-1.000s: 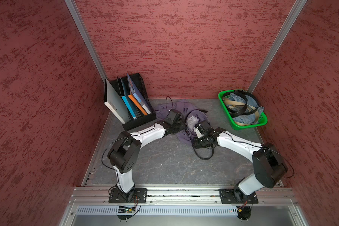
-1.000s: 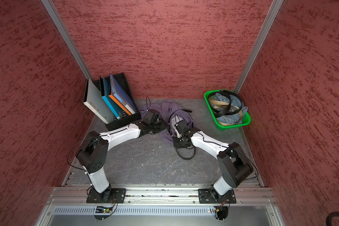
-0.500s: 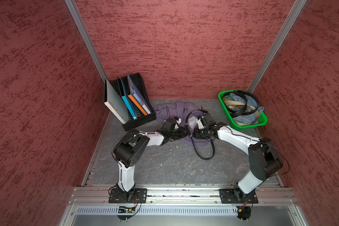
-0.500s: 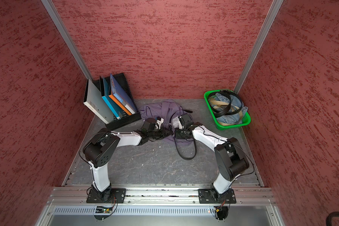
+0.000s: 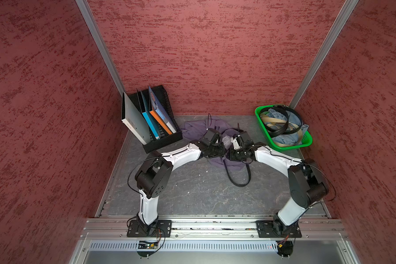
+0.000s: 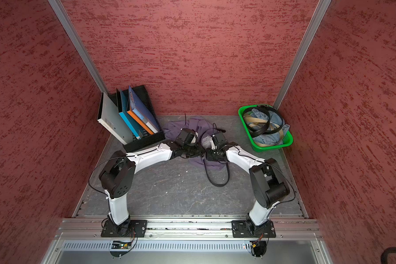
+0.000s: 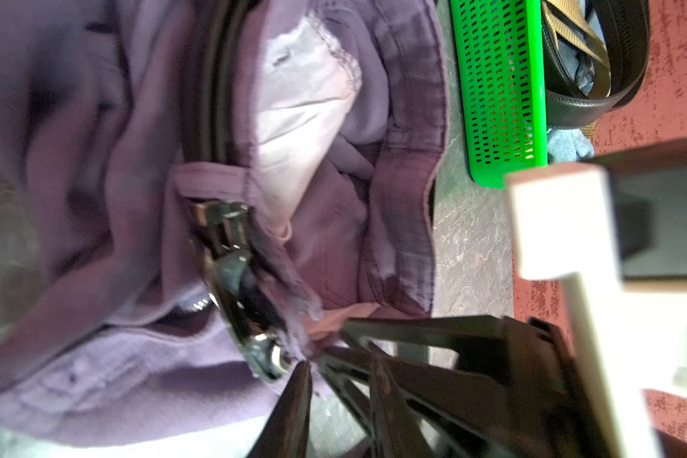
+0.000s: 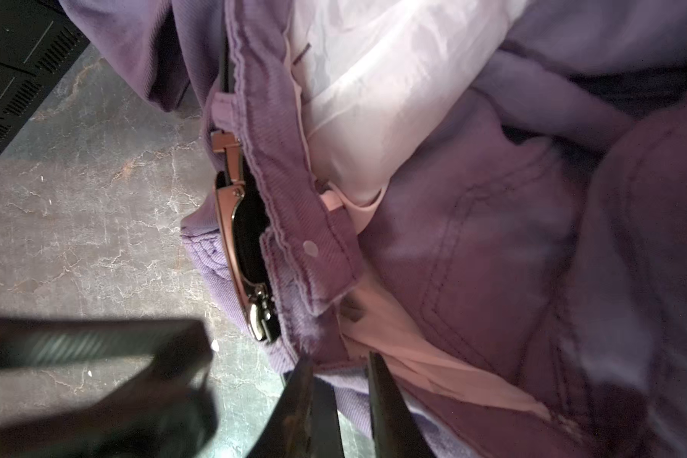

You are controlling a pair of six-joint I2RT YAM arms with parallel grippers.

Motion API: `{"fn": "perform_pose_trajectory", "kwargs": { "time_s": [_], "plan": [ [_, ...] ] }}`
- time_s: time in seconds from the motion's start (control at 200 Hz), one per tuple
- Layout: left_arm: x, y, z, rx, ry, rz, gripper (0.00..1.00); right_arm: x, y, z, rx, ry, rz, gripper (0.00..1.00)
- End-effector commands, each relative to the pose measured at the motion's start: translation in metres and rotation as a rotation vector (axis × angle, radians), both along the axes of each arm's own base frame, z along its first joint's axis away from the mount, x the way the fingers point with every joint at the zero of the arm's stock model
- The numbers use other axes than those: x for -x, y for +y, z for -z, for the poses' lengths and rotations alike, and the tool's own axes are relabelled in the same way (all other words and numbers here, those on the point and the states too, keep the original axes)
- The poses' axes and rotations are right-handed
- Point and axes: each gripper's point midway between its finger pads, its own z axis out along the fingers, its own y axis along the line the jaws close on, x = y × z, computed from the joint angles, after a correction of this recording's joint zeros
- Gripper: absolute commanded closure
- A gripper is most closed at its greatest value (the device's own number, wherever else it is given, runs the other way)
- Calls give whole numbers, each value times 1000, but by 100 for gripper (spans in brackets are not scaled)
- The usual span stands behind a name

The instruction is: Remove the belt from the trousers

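The purple-grey trousers (image 5: 197, 130) (image 6: 176, 128) lie crumpled at the back middle of the table. The black belt (image 5: 237, 182) (image 6: 215, 181) hangs out of them in a loop on the table. Its metal buckle (image 8: 235, 222) (image 7: 231, 253) sits against the waistband, and the strap (image 7: 207, 99) still runs under a belt loop. My left gripper (image 5: 217, 152) (image 7: 340, 363) has its tips a little apart at the frayed waistband corner; whether it pinches the cloth is unclear. My right gripper (image 5: 232, 156) (image 8: 340, 363) faces it, its tips a little apart at the trousers' (image 8: 492, 218) front edge just below the buckle.
A green basket (image 5: 284, 146) (image 6: 270, 148) (image 7: 500, 79) with tan and black belts and blue denim stands at the back right. A black file rack (image 5: 162, 141) with folders stands at the back left, close to the trousers. Red walls enclose three sides.
My left gripper moved to the right over the trousers. My right gripper moved back to meet it there. The belt's loop stays on the table.
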Motion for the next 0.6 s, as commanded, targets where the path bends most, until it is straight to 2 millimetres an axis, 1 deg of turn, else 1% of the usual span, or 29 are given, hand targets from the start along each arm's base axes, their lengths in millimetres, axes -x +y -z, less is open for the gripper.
{"fn": "perform_pose_trajectory", "kwargs": {
  "time_s": [0.0,0.125,0.215,0.291,0.401,0.471,0.596],
  "plan": [
    [15,31,40,-200,137,-76,74,-3,5,1,-39,-10,-1,75],
    [23,33,51,-244,189,-109,75,-7,9,-2,-54,-19,-7,75],
    [28,34,53,-270,204,-131,76,-11,11,-1,-62,-25,-8,79],
    [29,33,49,-278,191,-138,76,-14,12,1,-67,-29,-6,79],
    [28,34,49,-287,185,-152,76,-18,14,3,-71,-33,-5,80],
    [28,33,47,-286,180,-156,76,-18,16,1,-79,-41,-12,80],
    [26,32,34,-279,140,-163,76,-18,14,-7,-82,-62,-11,83]
  ]
}}
